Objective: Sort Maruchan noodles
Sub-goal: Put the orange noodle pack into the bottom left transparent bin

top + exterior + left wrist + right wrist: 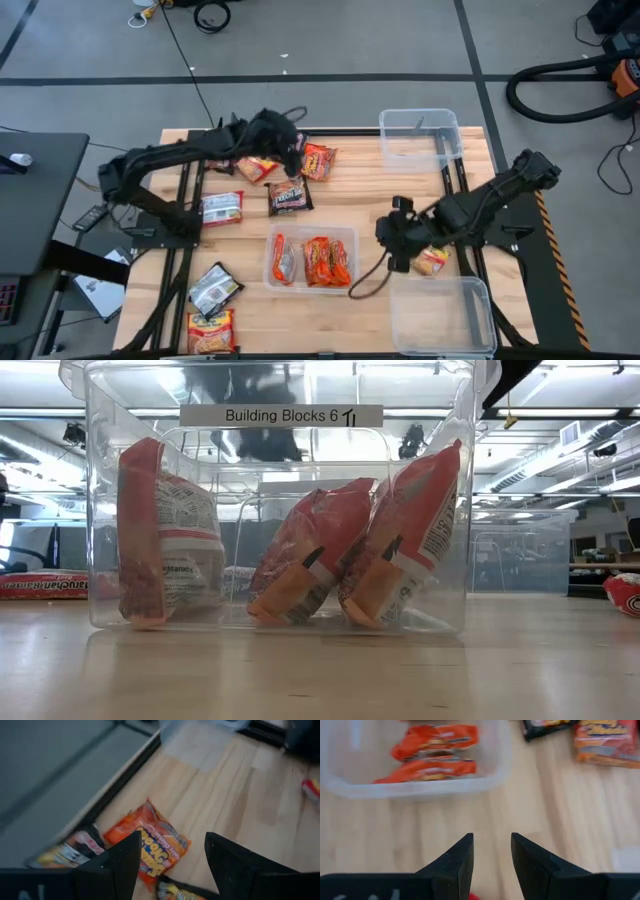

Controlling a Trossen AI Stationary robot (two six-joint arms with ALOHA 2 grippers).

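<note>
Left pincer [172, 862] spread empty above an orange packet [318, 160] at bench [360, 195] twelve o'clock; right pincer [491, 855] parted, empty, near four o'clock

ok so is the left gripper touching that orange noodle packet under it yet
Apart. In the left wrist view the left gripper has its fingers open with the orange noodle packet showing between them on the table below, not against either finger.
</note>
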